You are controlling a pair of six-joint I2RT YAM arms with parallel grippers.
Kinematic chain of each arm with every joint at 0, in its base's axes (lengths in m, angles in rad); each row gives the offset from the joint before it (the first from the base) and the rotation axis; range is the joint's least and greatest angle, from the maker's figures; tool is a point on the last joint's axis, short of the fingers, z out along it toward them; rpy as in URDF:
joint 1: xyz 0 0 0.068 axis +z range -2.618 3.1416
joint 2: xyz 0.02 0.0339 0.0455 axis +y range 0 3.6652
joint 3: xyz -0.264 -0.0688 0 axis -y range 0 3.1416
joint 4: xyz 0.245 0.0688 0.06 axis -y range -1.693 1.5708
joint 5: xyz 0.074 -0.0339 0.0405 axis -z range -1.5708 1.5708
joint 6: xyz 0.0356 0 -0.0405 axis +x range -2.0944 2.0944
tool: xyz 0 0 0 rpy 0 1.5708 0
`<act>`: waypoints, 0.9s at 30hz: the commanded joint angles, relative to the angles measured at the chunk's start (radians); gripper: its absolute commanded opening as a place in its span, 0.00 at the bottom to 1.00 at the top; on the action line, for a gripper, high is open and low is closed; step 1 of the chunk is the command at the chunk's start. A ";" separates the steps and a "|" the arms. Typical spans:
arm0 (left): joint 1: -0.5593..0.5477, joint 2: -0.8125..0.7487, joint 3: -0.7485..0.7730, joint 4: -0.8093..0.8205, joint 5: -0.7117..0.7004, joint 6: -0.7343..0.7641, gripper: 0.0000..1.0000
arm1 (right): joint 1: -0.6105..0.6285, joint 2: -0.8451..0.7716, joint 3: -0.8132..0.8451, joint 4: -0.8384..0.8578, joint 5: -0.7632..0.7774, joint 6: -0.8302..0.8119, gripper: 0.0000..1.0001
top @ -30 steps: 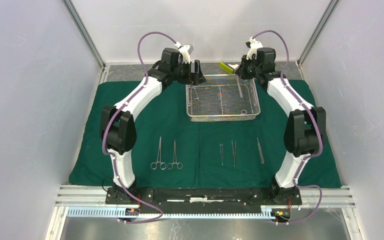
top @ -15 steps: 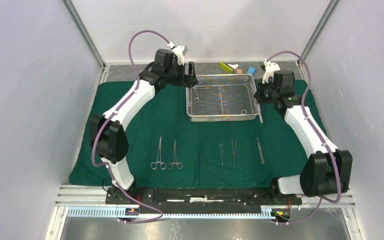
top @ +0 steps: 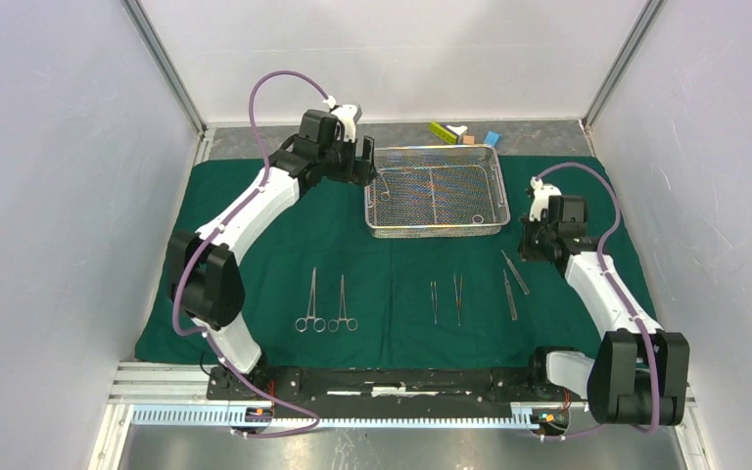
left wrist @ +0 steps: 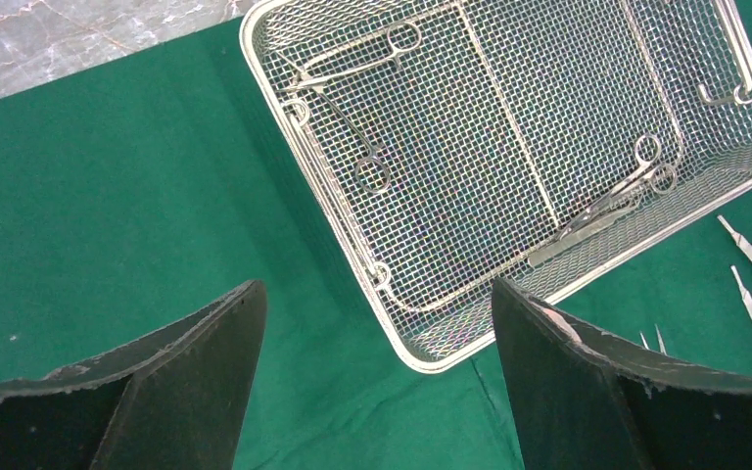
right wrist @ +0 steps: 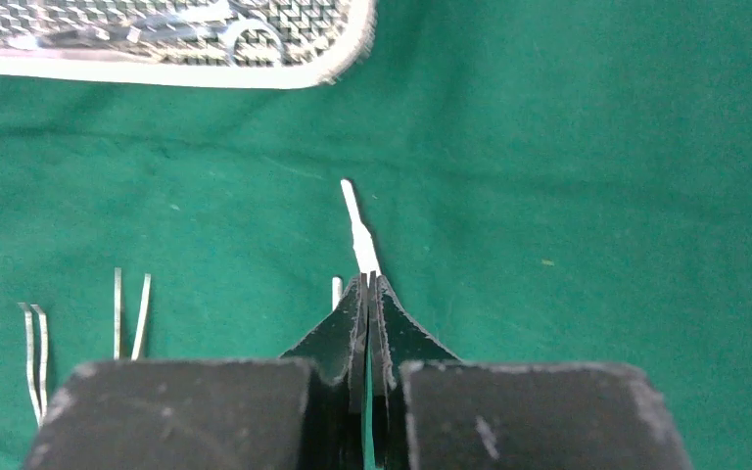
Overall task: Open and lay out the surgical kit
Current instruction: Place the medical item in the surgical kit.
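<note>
Near row: two ring-handled clamps [top: 310, 299] lie side by side on the green cloth [top: 294, 245], rings toward the arms. To their right, set apart, lie tweezers [top: 458, 297] and a laid handle [top: 509, 294].
Right arm: the right fingers [right wrist: 406, 333] are pinched tight on a slim steel handle [right wrist: 357, 230]. Its tip juts past them, low over the cloth and just beside the laid handle. Whether it touches the cloth I cannot tell.
Risk here: let go at a slant or from too high, it could bounce onto its neighbour or lie crossed over it.
Kit: the cloth is spread flat over the table [top: 548, 137], and the mesh tray [top: 436, 233] sits on its far middle.
Tray contents: unplaced clamps [left wrist: 352, 117] in the left compartment, more steel pieces [left wrist: 607, 201] at the right.
Left arm: the left fingers [left wrist: 196, 372] stand wide apart, holding nothing, above the tray's left corner.
Risk there: rings can hook one another or the mesh, so a lift may drag two pieces, or tug the tray and wrinkle the cloth.
Far edge: small blocks [top: 441, 130] on bare table behind the tray.
</note>
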 commanded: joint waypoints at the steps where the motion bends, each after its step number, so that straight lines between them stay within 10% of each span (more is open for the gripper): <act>1: -0.003 -0.055 0.003 0.044 -0.015 0.038 0.91 | -0.044 -0.020 -0.054 0.042 -0.005 -0.017 0.00; 11: -0.004 -0.062 -0.028 0.057 -0.010 0.041 0.92 | -0.047 0.058 -0.012 0.029 -0.112 -0.144 0.00; 19: -0.004 -0.052 -0.023 0.060 -0.008 0.043 0.94 | -0.040 0.113 -0.025 0.117 -0.156 -0.289 0.34; 27: -0.003 -0.035 -0.018 0.058 -0.005 0.041 0.94 | -0.022 0.193 -0.025 0.185 -0.167 -0.349 0.35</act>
